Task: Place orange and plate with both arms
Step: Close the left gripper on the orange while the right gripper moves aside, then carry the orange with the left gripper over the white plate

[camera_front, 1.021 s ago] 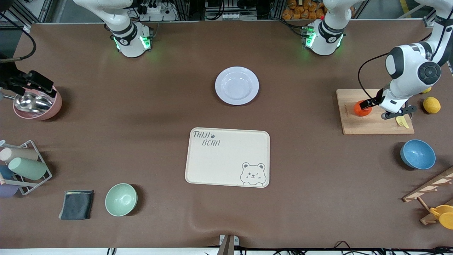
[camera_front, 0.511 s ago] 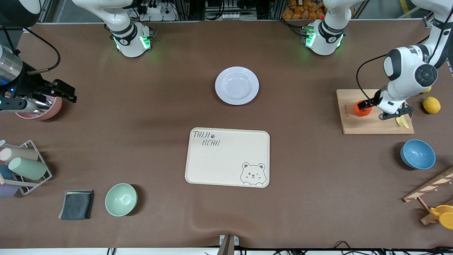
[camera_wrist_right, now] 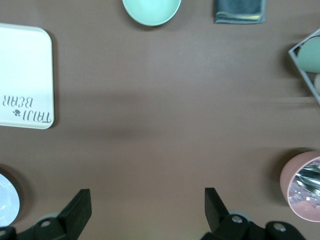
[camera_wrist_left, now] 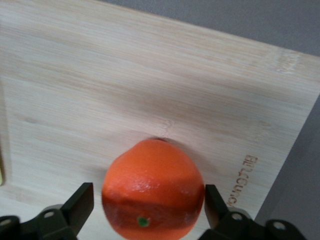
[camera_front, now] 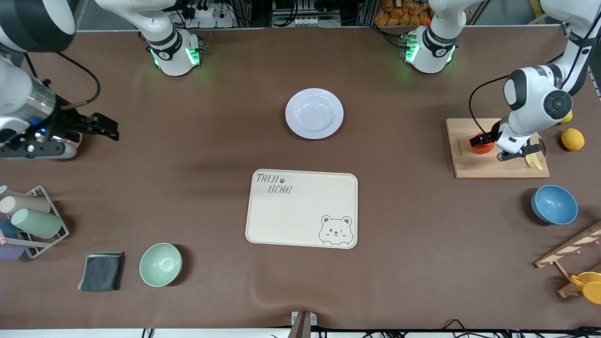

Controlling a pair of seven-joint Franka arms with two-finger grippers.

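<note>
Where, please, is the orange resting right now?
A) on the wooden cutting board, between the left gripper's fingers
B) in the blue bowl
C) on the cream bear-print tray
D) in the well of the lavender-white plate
A: the orange sits on the wooden cutting board, with the left gripper straddling it, one finger on each side; the plate, tray and blue bowl hold nothing.

Bare table (camera_front: 211, 141) around plate (camera_front: 314, 113), tray (camera_front: 301, 208) nearer the camera, lemon (camera_front: 573, 139) seemingly just beside cutting board (camera_front: 497, 164)
</note>
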